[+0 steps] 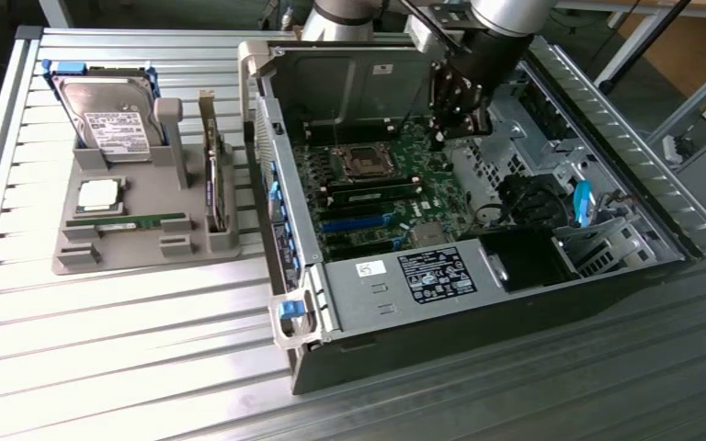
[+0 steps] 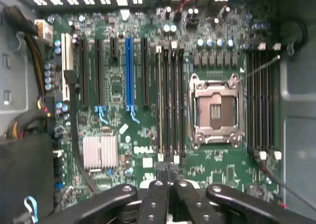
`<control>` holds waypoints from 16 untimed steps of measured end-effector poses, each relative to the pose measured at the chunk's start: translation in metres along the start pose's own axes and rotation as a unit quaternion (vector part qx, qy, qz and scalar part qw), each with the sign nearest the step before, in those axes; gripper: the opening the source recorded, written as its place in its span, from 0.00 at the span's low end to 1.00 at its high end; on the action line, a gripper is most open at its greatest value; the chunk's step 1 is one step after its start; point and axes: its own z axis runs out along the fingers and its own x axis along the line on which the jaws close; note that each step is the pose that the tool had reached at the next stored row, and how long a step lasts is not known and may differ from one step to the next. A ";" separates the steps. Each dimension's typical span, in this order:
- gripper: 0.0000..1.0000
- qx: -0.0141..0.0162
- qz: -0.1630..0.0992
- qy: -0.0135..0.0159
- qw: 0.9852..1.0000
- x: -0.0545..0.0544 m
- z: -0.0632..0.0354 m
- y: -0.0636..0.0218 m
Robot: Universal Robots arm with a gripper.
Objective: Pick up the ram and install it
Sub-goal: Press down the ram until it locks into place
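Observation:
One ram stick (image 1: 126,222), long, thin and green, lies flat in the grey holder (image 1: 144,257) at the exterior view's left. A second green ram stick (image 1: 371,193) sits in a slot on the motherboard (image 1: 384,216), below the CPU socket (image 1: 362,163). In the wrist view that ram stick (image 2: 160,105) shows edge-on among the dark memory slots beside the socket (image 2: 216,110). My gripper (image 1: 449,138) hangs inside the open case, above the board's far side. Its black fingers (image 2: 157,199) stand close together around the gripper's middle (image 2: 168,184), and I see no stick between them.
The holder also carries a hard drive (image 1: 114,119), a square silver processor (image 1: 98,193) and an upright dark expansion card (image 1: 212,179). The case (image 1: 366,303) has tall walls, a power supply (image 1: 433,276), a blue cable clip (image 1: 581,204) and dark cables (image 2: 74,135).

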 end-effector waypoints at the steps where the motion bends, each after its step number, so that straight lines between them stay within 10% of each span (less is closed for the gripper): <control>1: 0.09 0.000 0.000 0.000 1.000 0.000 0.0000 -0.0020; 11: 0.09 0.000 0.001 0.000 1.000 0.000 0.0000 -0.0020; 16: 0.09 0.001 0.090 -0.004 0.996 0.000 0.0008 -0.0021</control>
